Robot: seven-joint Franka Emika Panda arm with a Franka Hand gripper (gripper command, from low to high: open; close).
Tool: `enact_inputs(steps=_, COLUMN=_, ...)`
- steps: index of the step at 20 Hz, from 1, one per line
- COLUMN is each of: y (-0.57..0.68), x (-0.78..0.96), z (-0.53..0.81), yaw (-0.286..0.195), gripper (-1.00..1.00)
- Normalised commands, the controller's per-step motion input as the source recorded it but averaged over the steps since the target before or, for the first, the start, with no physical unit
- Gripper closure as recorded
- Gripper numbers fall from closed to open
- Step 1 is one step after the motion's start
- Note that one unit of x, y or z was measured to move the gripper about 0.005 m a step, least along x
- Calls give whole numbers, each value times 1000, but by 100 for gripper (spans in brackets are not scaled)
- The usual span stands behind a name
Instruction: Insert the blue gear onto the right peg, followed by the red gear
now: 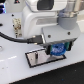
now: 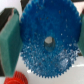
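Blue gear point(image 2: 47, 42) is being pinched between the gripper point(image 2: 46, 44) pads, one green pad point(image 2: 10, 42) on each flank; teeth and centre bore are being shown face-on in the wrist view. No peg is being seen through the bore, so seating cannot be confirmed; judged as not yet inserted.

Red gear point(image 2: 18, 78) is being glimpsed just past the blue gear's rim, apparently lying on the surface, untouched. Its step is judged as wholly outstanding.

In the exterior view the gear point(image 1: 58, 49) is being held low in the gripper point(image 1: 58, 50), directly over the plate point(image 1: 36, 58), near its end on the exterior view's right. Only the left peg can be made out; contact with the right peg cannot be told.

Status as judged: blue gear grasped and carried to the plate, insertion pending; red gear pick and insertion remaining.

Arm is being posed with the wrist pointing straight down, hand close above the plate, cable point(image 1: 20, 37) trailing toward the exterior view's left.
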Motion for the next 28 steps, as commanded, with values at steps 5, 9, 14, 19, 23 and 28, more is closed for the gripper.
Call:
enact_inputs(steps=5, y=-57, x=33, z=194, yaw=0, gripper=100)
enact_inputs(steps=9, y=-85, x=31, z=57, yaw=0, gripper=100)
enact_inputs(steps=14, y=-141, x=61, z=-40, yaw=0, gripper=100)
enact_inputs(steps=19, y=-67, x=44, z=-48, yaw=0, gripper=100)
enact_inputs(steps=23, y=-23, x=3, z=88, yaw=0, gripper=100)
enact_inputs(steps=28, y=-76, x=41, z=354, yaw=0, gripper=100)
